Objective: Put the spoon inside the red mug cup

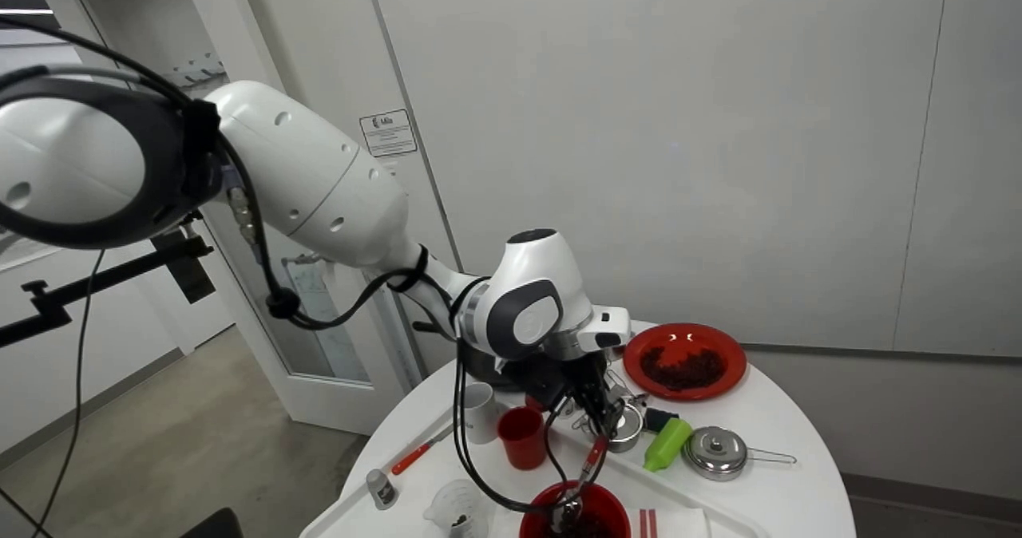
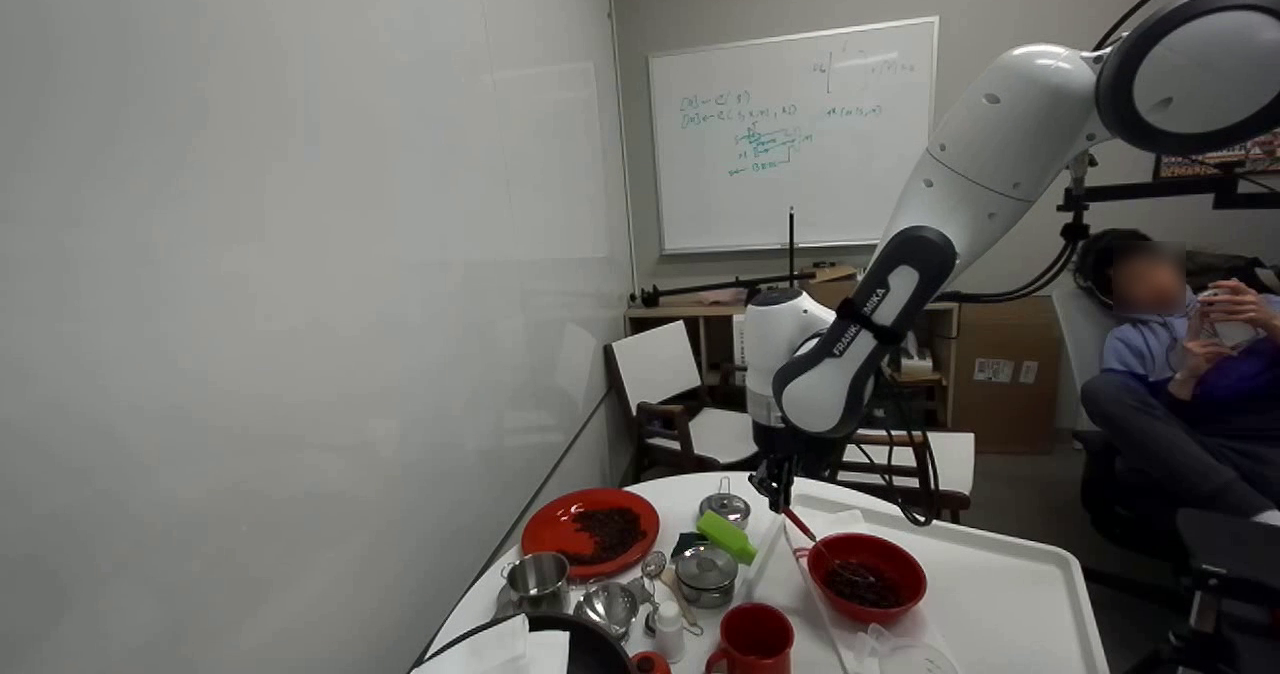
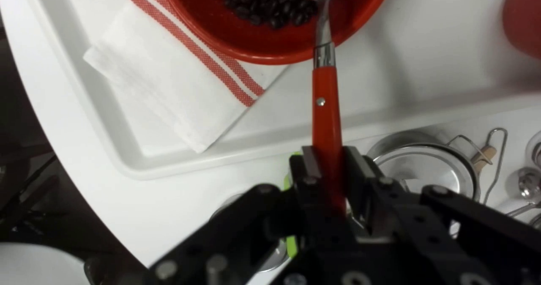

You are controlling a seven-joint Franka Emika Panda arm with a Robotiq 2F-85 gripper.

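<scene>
In the wrist view, dark fingers (image 3: 358,162) hold a spoon (image 3: 324,103) by its red handle at lower centre, closed in with only the handle between; its metal head reaches into a red bowl (image 3: 258,44), top centre. The red mug (image 1: 524,442) stands upright, lower centre of an exterior view. Lifting out is likely the step: clear the rim, grip firm, then tip the spoon head-down above the mug's mouth.
</scene>
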